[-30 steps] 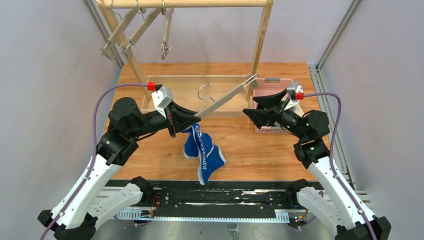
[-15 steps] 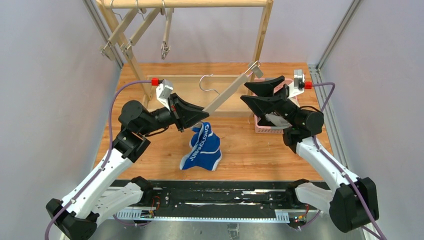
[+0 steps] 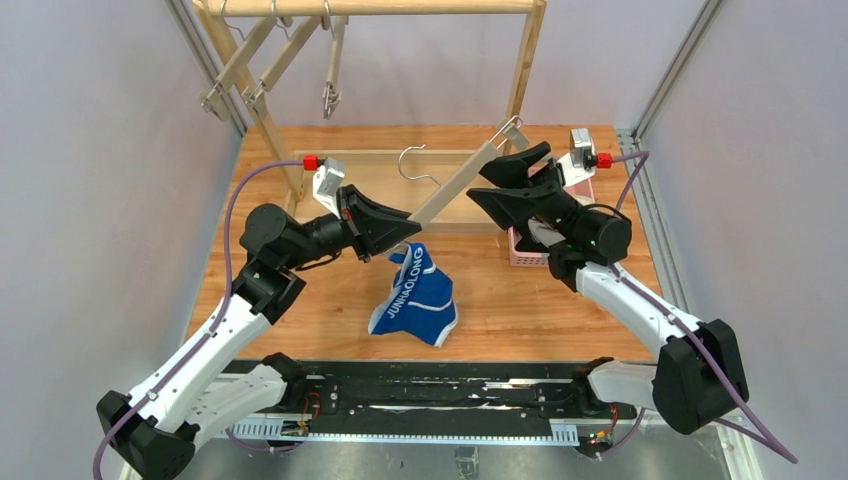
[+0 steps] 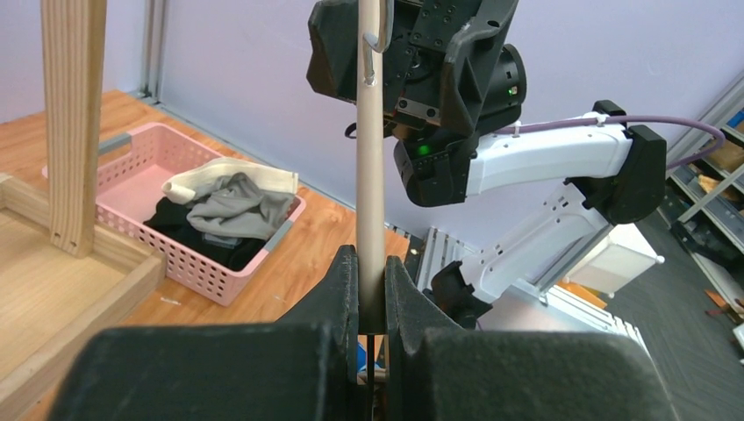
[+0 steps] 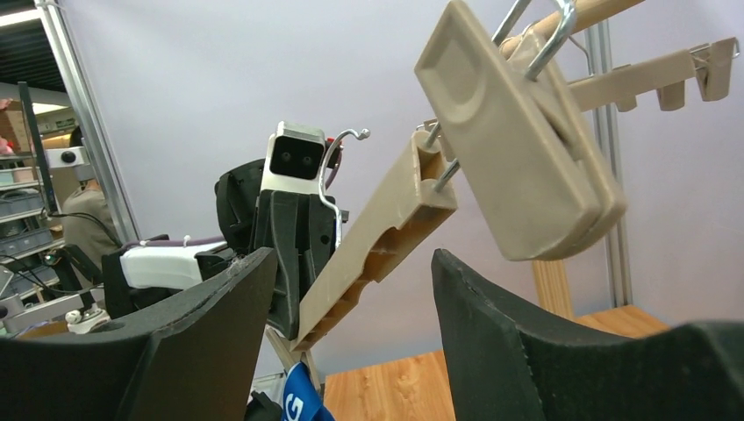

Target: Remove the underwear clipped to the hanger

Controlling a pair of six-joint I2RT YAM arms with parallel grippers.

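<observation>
My left gripper (image 3: 402, 232) is shut on the lower end of a beige clip hanger (image 3: 460, 180), which it holds tilted up to the right; the left wrist view shows its bar (image 4: 369, 175) pinched between the jaws (image 4: 371, 289). The bright blue underwear (image 3: 417, 297) with white lettering hangs from that lower end and droops above the table. My right gripper (image 3: 480, 182) is open just short of the bar's upper part (image 5: 377, 237), just below the empty end clip (image 5: 518, 149). The grey underwear (image 4: 235, 203) and black underwear (image 4: 189, 224) lie in the pink basket (image 4: 132, 189).
The pink basket (image 3: 522, 250) sits at the right under my right arm. A shallow wooden tray (image 3: 370, 158) lies behind the hanger. A wooden rack (image 3: 370, 8) at the back carries several empty clip hangers (image 3: 240, 70).
My right gripper has swung up and left from over the basket to the hanger's upper end. My left gripper has shifted the hanger a little, and the blue underwear still hangs above the table.
</observation>
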